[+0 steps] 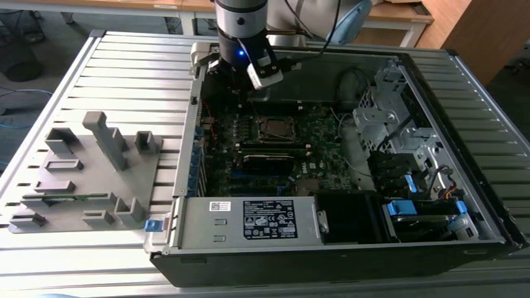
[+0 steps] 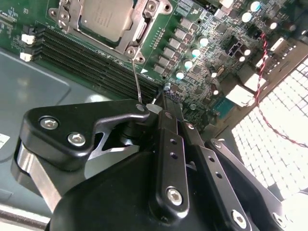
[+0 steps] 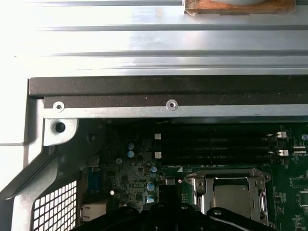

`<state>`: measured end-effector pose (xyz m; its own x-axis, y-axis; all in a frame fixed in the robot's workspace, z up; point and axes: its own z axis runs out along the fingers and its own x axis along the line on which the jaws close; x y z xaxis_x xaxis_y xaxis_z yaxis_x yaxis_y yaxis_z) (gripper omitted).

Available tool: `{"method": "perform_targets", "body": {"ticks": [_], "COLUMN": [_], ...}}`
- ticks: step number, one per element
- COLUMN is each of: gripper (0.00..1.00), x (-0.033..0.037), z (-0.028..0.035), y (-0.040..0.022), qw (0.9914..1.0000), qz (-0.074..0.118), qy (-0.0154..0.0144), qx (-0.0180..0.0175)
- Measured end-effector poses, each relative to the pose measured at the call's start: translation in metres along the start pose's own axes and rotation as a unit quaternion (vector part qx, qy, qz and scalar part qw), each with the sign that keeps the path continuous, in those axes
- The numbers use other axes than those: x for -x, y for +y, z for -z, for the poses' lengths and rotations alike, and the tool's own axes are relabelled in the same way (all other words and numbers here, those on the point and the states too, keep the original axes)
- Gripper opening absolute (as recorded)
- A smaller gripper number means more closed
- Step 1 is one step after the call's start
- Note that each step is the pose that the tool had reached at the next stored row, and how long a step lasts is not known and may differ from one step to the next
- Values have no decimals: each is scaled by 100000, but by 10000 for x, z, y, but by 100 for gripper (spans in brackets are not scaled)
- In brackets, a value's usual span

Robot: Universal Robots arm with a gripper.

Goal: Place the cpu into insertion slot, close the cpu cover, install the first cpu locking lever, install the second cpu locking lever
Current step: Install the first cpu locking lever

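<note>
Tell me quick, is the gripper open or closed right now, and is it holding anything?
Gripper: closed, holding nothing that shows; its tip is beside the raised cpu locking lever.

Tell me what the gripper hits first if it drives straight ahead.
Probably the motherboard by the memory slots, just off the cpu cover; the thin locking lever stands close beside. Depth unclear.

Slatted metal table, wooden desks behind
</note>
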<state>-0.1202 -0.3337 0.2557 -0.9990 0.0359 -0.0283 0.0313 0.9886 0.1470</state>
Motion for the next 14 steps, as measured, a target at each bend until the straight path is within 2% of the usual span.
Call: {"method": "perform_targets", "body": {"ticks": [1,2,6,11,12,14], "gripper": [11,11,11,11,11,11], "x": [-4,-6,-16,-17,-17,-17], "z": [-1,-2,-4,-14,-16,-17], "y": [-1,-1,-1,-3,-3,-3], "qw": [100000,99998,99969,99965,99959,99931], "qz": [-8,-14,-66,-71,-74,-107], "qy": [9,-3,-29,-28,-13,6], "qx": [233,642,2509,2659,2853,3702]}}
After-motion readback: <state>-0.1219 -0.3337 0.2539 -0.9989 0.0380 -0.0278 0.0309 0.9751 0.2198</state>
